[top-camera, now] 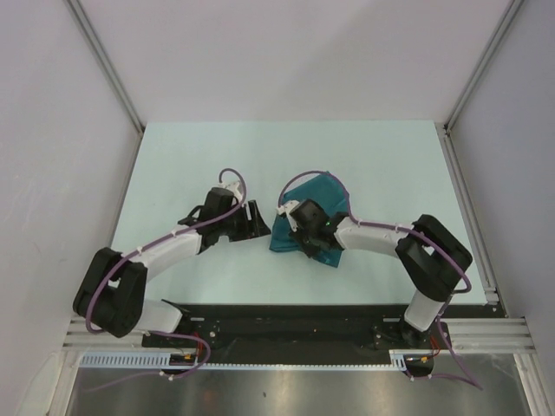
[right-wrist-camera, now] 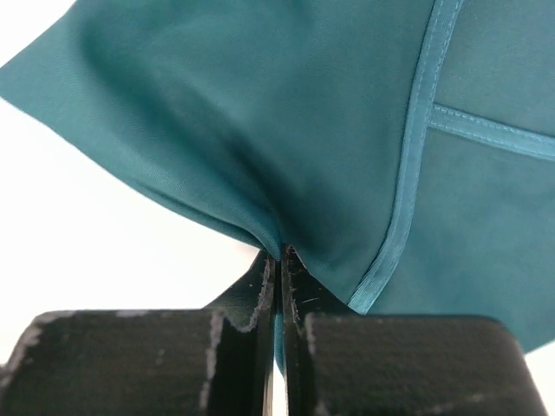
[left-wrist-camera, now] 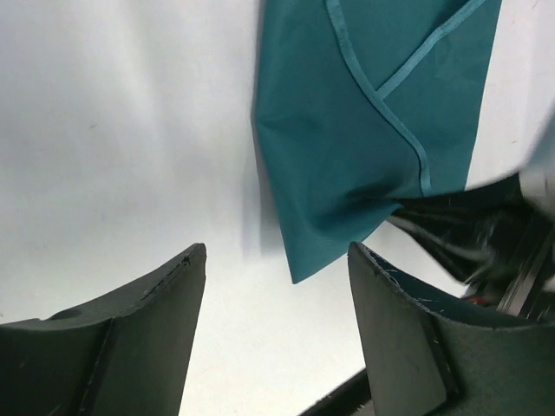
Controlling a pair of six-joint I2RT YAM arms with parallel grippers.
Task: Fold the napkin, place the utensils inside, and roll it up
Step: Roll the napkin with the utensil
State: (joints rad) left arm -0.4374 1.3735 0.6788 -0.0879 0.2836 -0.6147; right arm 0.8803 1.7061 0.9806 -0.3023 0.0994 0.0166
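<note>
tightly, right jaws pinch the napkin [right-wrist-camera: 217, 113] edge.

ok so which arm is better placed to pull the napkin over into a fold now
Right. The right gripper is shut on a pinch of the teal napkin, so it can probably drag that edge over. The left gripper is open and empty, with the napkin's corner just ahead of it, untouched.

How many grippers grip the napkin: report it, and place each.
1. The right gripper is shut on the teal napkin at mid-table; the left gripper stands open near the cloth's corner, holding nothing.
</note>
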